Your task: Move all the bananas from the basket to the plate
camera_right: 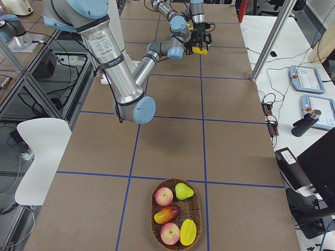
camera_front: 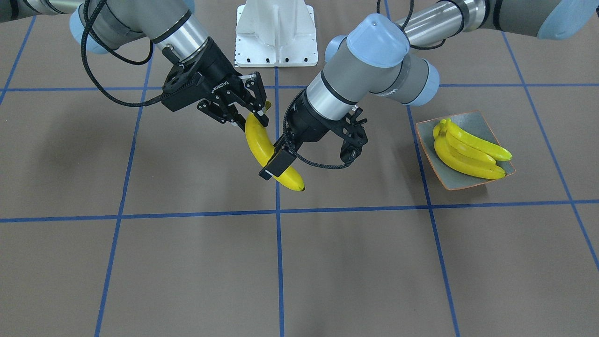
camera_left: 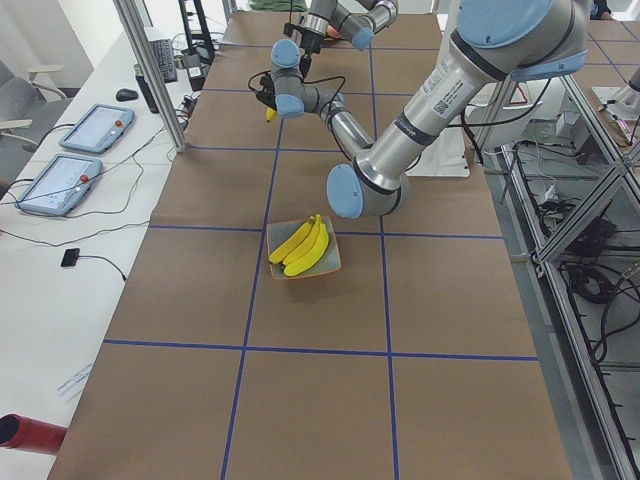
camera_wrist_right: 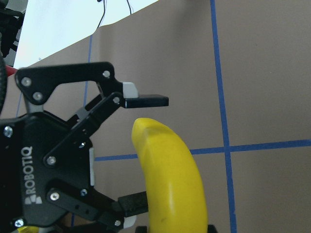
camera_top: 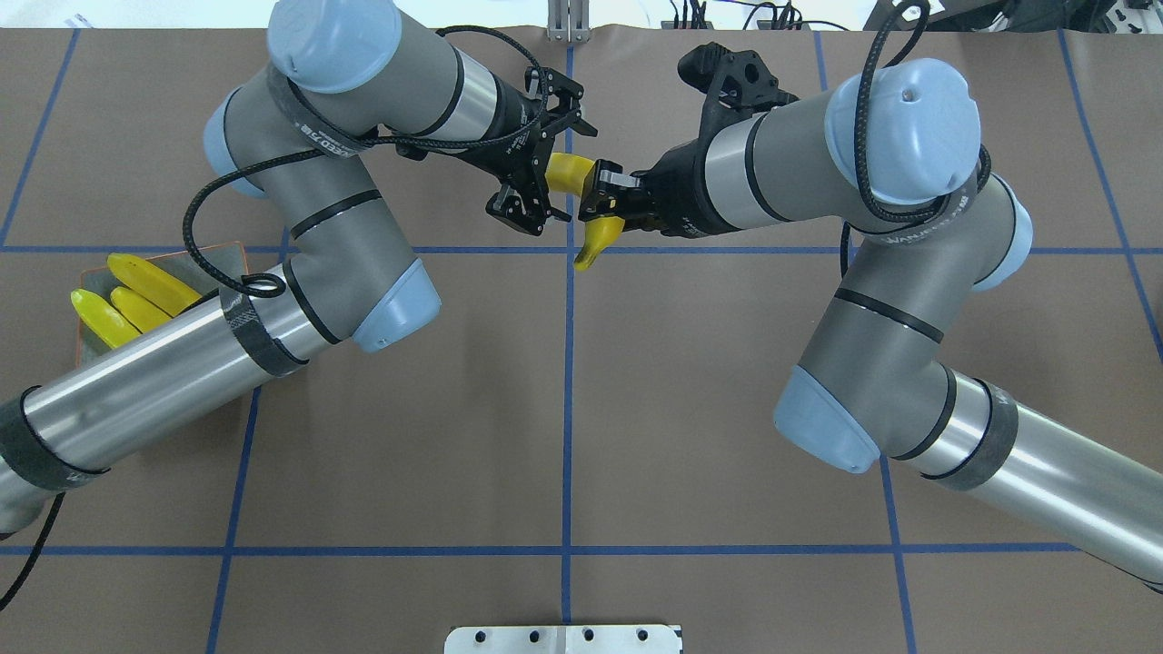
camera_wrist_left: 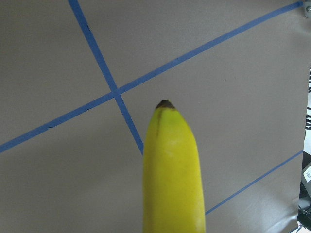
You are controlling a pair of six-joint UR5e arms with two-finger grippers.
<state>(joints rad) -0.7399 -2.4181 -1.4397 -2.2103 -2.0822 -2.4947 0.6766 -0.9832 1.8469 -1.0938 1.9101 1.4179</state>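
One yellow banana (camera_front: pixel 259 140) hangs in the air over the table's middle. My right gripper (camera_front: pixel 255 119) is shut on its stem end, also seen from overhead (camera_top: pixel 601 195). My left gripper (camera_wrist_right: pixel 155 153) is open, its fingers (camera_wrist_right: pixel 146 101) straddling the banana (camera_wrist_right: pixel 170 179) nearer the dark tip (camera_wrist_left: pixel 165 104). The grey-blue plate (camera_front: pixel 479 125) with an orange rim lies on my left side and holds three bananas (camera_front: pixel 468 154). The wicker basket (camera_right: pixel 153 209) sits at the table's right end with apples, a pear and other fruit.
The white robot base (camera_front: pixel 276 32) stands at the table's rear middle. Blue tape lines (camera_front: pixel 277 262) grid the brown tabletop. Tablets (camera_left: pixel 90 130) and a metal post (camera_left: pixel 150 70) line the far side. A white chair (camera_right: pixel 42 151) stands behind the table.
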